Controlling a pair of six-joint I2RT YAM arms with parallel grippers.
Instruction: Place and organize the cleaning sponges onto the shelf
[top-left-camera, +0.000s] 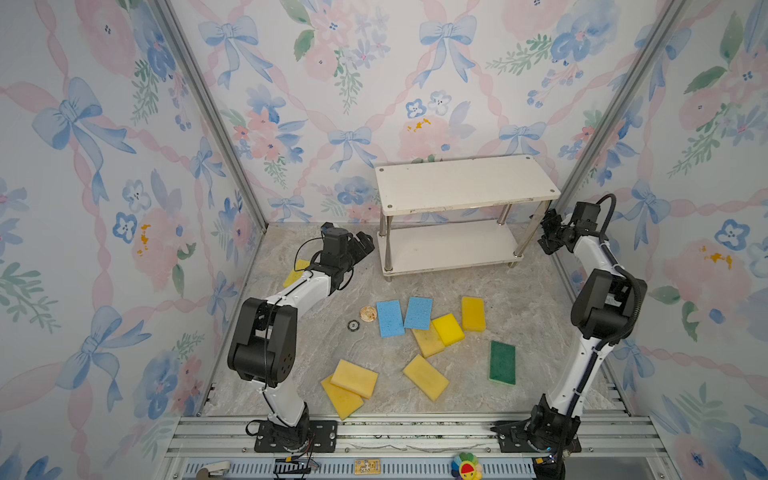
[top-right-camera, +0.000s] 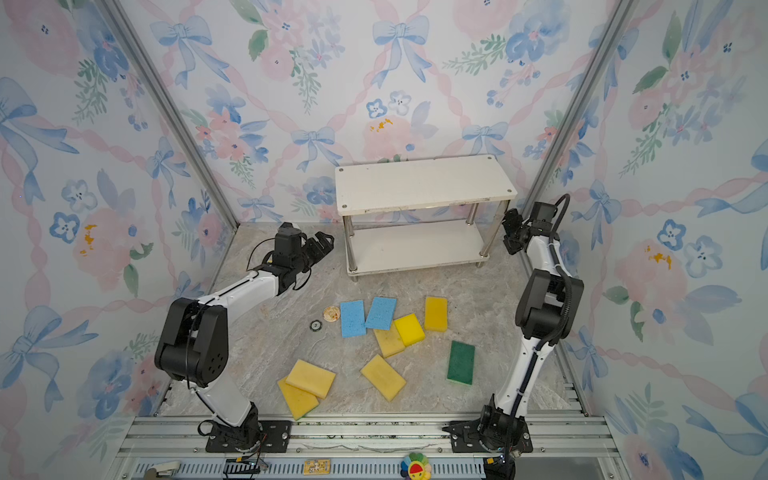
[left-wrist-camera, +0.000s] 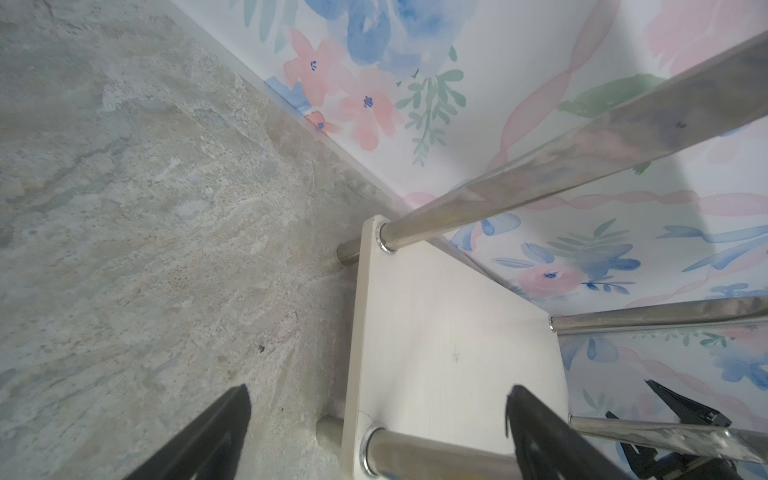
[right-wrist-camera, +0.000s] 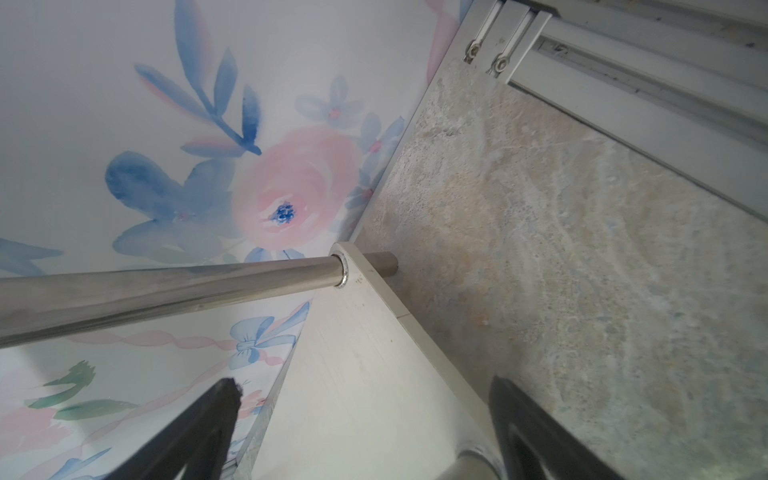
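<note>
Both pairs of jaws stand wide open and hold nothing. The left jaws hang just beside the left end of the low white two-tier shelf with shiny metal posts (top-left-camera: 465, 183), and the right jaws hang just beside its right end. Both boards are bare. The flat rectangular foam sponges mostly lie on the grey marbled bench (top-left-camera: 540, 357) in front of the shelf, well apart from either pair of jaws.

Expect them to be light and soft, so they will likely squash and bow under a hard pinch; close gently. Since they lie flat, take each across its short width, with the jaws coming down past the long edges.

The two light blue sponges (top-left-camera: 390, 318) lie side by side and touching, so there is little room between them. The bright yellow sponge (top-left-camera: 447, 329) overlaps a paler yellow sponge (top-left-camera: 428, 343), and its raised edge probably gives an easier start.

The dark green scouring sponge (top-left-camera: 502, 362) lies alone and probably feels stiffer and rougher, so it should slip less. One yellow corner (top-left-camera: 296, 272) shows behind your left arm; the rest of it is hidden.
</note>
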